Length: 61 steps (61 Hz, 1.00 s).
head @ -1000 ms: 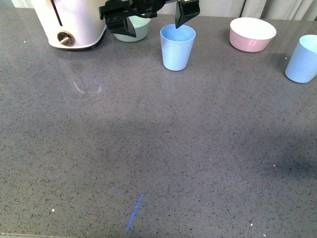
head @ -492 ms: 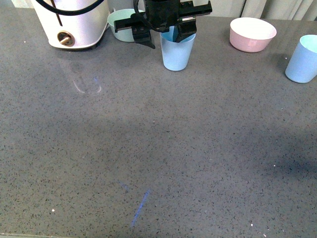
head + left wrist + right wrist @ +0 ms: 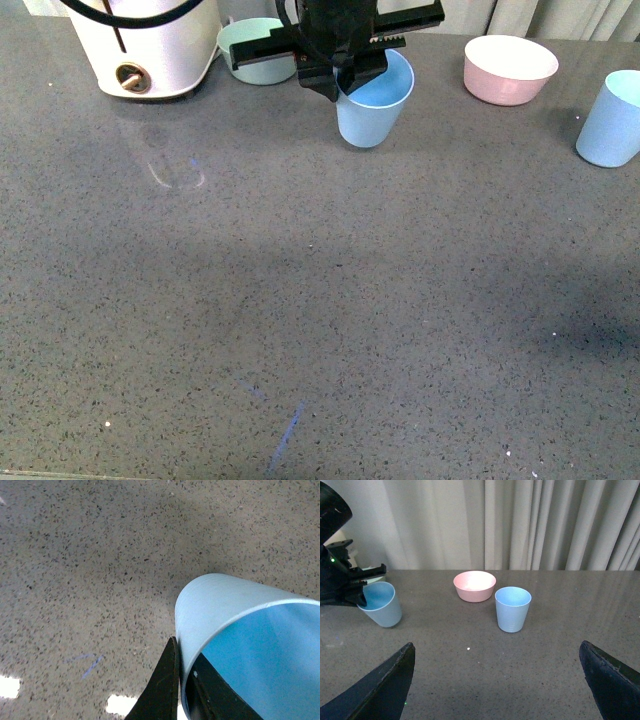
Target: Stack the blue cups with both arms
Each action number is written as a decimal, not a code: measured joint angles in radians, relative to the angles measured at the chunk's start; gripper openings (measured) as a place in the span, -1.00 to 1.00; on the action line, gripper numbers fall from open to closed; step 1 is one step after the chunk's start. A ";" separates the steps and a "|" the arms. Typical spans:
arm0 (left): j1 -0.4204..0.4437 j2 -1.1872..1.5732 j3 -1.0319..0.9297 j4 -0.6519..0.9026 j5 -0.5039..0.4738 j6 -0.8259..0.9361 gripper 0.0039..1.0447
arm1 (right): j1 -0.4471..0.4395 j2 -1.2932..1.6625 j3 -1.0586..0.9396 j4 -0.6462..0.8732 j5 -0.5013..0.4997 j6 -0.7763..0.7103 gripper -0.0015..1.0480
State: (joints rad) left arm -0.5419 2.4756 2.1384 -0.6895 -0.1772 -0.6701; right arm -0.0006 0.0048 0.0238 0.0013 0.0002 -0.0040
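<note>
- Progress: stacking is not done. I judge the task to be at the pick-up of the first cup, with the carry and the nesting both outstanding.
- Right gripper [image 3: 496, 647]: jaws spread wide with nothing between them, standing well to the robot's side of the pink bowl [image 3: 510, 68]. This arm has no cup.
- Second blue cup [image 3: 612, 118]: upright on the counter, right of the pink bowl and a little nearer the robot, apart from it and untouched.
- Left gripper [image 3: 340, 78]: its fingers [image 3: 165, 685] are drawn narrow on the wall of the first blue cup [image 3: 374, 100], one inside the rim and one outside, as the left wrist view shows.
- First blue cup: left of the pink bowl, well apart from it, and tilted. Whether its base is clear of the counter cannot be told.
- Remaining, in my judgement: bring the two cups together, align one over the other, lower until nested, then release.
- Surface: grey speckled countertop [image 3: 320, 300] with faint reflections. A short blue streak [image 3: 285, 440] lies near the robot's edge, far from the pink bowl.
- Other items: green bowl [image 3: 250, 50] left of the pink bowl, past the held cup; white appliance [image 3: 150, 45] further left again, with a round copper-coloured knob.
- Room: pale pleated curtains [image 3: 520, 525] hang behind the pink bowl, past the counter's far edge.
</note>
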 joint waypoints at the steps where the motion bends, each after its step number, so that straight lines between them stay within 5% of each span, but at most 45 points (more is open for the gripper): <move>1: -0.002 -0.007 -0.007 0.001 0.000 -0.003 -0.97 | 0.000 0.000 0.000 0.000 0.000 0.000 0.83; 27: -0.111 -0.200 -0.294 0.071 -0.003 -0.051 -0.97 | 0.000 0.000 0.000 0.000 0.000 0.000 0.83; 61: -0.150 -0.133 -0.291 0.022 -0.058 -0.052 -0.97 | 0.000 0.000 0.000 0.000 0.000 0.000 0.83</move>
State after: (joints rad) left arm -0.6914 2.3428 1.8477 -0.6678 -0.2352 -0.7223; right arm -0.0006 0.0051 0.0238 0.0013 0.0002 -0.0040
